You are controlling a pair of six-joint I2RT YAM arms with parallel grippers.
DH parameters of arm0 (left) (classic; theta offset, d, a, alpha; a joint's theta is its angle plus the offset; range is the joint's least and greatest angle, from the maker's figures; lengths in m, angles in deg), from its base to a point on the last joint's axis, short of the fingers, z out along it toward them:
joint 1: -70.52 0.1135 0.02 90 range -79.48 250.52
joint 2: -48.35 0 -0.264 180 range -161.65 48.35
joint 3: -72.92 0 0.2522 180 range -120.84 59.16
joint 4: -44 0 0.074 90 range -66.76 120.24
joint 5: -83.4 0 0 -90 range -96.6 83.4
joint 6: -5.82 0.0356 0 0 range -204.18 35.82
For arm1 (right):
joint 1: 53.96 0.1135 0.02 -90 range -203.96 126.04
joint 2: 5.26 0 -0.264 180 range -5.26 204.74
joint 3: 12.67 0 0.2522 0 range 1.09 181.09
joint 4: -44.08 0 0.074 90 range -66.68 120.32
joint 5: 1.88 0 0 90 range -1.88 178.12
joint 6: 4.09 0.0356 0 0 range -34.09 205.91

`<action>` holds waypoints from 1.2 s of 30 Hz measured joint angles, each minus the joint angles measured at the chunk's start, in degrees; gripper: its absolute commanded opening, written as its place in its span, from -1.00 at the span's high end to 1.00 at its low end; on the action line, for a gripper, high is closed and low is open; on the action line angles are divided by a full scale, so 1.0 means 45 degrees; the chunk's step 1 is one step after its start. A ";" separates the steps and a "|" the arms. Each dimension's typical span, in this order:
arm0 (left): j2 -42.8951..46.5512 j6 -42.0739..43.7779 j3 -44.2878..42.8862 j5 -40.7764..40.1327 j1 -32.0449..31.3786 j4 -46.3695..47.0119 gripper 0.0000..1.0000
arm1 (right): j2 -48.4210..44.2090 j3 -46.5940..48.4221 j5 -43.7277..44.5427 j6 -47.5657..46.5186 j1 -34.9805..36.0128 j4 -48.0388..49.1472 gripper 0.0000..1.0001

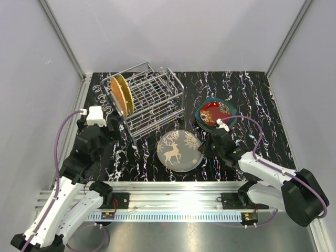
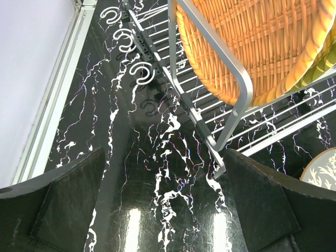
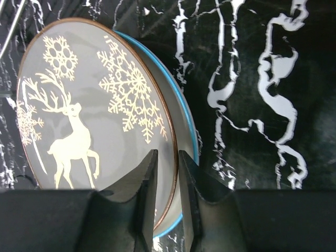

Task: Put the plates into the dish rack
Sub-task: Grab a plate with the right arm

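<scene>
The right gripper (image 3: 168, 160) is part open around the rim of the grey reindeer plate (image 3: 89, 115), which rests on a pale blue plate (image 3: 185, 118) on the table, near the dish rack (image 1: 157, 100). An edge grip probably suits upright slotting. The left gripper (image 2: 165, 168) hangs fully spread just beside the rack, where the orange woven plate (image 2: 252, 42) stands on edge.

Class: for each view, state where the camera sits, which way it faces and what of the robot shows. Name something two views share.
Top external: above and behind the robot, looking down on the table; both arms show.
Left wrist: on left arm, facing dish rack and orange plate past open left gripper.
Right wrist: on right arm, facing reindeer plate, right gripper part open around its rim.
Shared: reindeer plate, in all three.
</scene>
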 measured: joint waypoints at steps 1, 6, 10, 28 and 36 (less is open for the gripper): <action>0.0000 -0.0005 0.0000 0.0015 0.0005 -0.0005 -0.98 | 0.0131 -0.0029 -0.0063 0.0078 0.0000 0.0214 0.39; 0.0019 -0.0044 0.0000 0.0058 0.0015 0.0005 -0.98 | 0.0573 -0.0219 -0.0393 0.0437 -0.0005 0.1161 0.28; 0.0019 -0.0049 0.0000 0.0078 0.0039 0.0005 -0.98 | 0.0651 -0.0510 -0.0646 0.0777 -0.0063 0.1758 0.22; 0.0019 -0.0083 0.0044 0.0301 0.0063 0.0015 -0.98 | 0.1229 -0.2356 -0.1860 0.2691 -0.0821 0.5688 0.46; 0.0019 -0.0083 0.0117 0.0311 0.0063 0.0010 -0.98 | 0.1083 -0.2837 -0.1919 0.2803 -0.0913 0.6237 0.93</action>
